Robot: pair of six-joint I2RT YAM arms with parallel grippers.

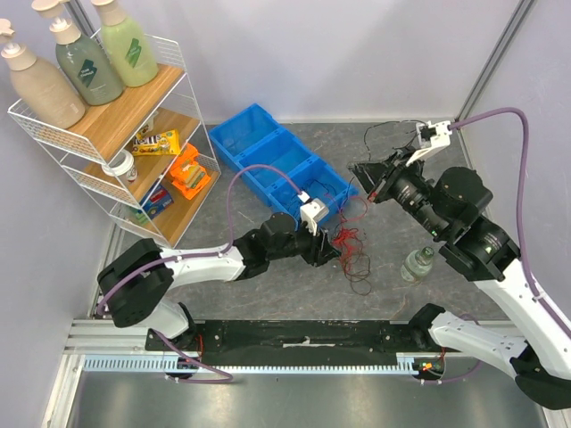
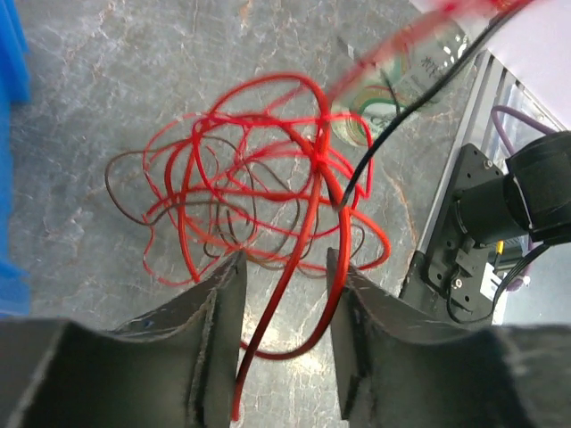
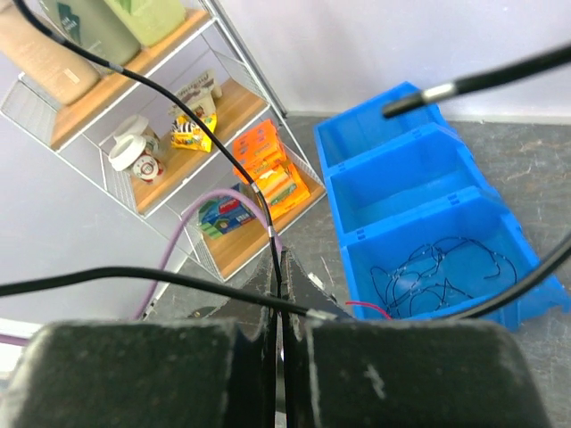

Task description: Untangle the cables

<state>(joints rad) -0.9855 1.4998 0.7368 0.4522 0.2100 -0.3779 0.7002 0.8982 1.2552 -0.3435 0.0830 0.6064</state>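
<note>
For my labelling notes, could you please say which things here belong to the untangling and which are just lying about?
Job: red and black cable tangle; black cable pinched in right gripper; left gripper, open at the tangle; probably blue bin holding black wire.
Lying about: wire shelf rack; pump bottles; small clear bottle.

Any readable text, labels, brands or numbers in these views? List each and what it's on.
No text can be read in any view.
Pump bottles on top of the rack: label marks, too small to read.
Yellow packet and orange box, middle shelf: print too small.
Blue box, lower shelf: blurred.
Small bottle on the table: green label print, blurred even in the left wrist view.
</note>
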